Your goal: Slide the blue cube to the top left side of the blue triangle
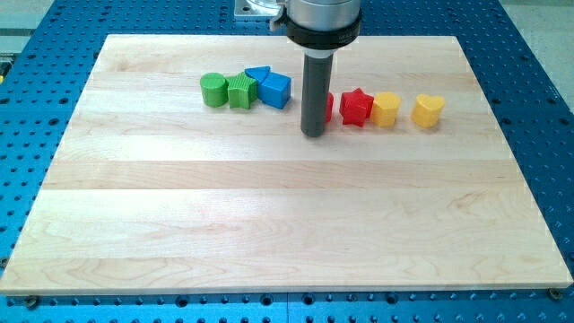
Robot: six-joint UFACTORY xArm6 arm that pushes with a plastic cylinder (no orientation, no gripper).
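The blue cube (276, 91) sits on the wooden board (287, 215) near the view's top, touching the lower right side of the blue triangle (258, 74). My tip (313, 134) stands to the right of the blue cube and slightly below it, a short gap apart. The rod hides most of a red block (328, 106) just behind it.
A green cylinder (213, 90) and a green star-like block (239, 91) sit left of the blue pair. A red star (356, 107), a yellow hexagon-like block (386, 109) and a yellow heart (429, 109) line up to the right of the rod.
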